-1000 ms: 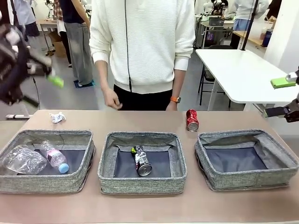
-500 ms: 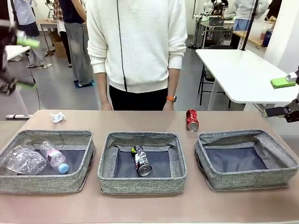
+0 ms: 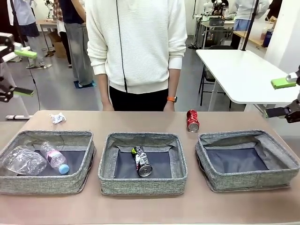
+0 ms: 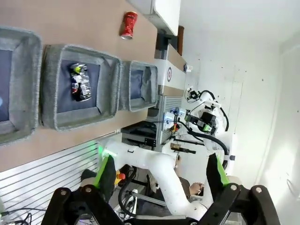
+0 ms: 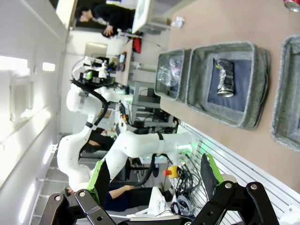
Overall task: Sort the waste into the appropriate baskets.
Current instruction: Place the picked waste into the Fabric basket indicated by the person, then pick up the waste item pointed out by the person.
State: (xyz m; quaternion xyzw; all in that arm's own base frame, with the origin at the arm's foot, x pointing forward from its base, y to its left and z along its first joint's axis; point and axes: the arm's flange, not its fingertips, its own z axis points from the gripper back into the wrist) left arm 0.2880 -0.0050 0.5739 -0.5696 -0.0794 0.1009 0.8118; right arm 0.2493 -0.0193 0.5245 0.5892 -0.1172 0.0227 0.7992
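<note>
On counter (image 3: pixel 140 208) far side, red can (image 3: pixel 192 120) lies on its side, behind gap betw. middle basket (image 3: pixel 142 185) & right basket (image 3: pixel 248 183). Left tool (image 3: pixel 23 73), right tool (image 3: pixel 282 97): both released, raised clear. Prob. best: right tool descends straight, pinches can mid-body, drops it w/ black-silver can (image 3: pixel 142 161).

Left basket (image 3: pixel 42 185): holds crushed clear bottle (image 3: pixel 23 160) and blue-capped bottle (image 3: pixel 55 158), lying side by side.
Middle basket (image 3: pixel 140 186): black-silver can (image 3: pixel 142 161) lies on its dark bottom.
Right basket (image 3: pixel 248 180): red can (image 3: pixel 192 120) lies on its side on the table (image 3: pixel 140 206) beyond its far-left corner.
Paper wad (image 3: pixel 57 117): on the table behind the left basket.
Left gripper (image 3: pixel 33 73): raised at picture's left edge, jaws wide apart.
Right gripper (image 3: pixel 269 98): raised at right edge, jaws wide apart.
Person (image 3: pixel 140 47): stands at far side, arms down.
</note>
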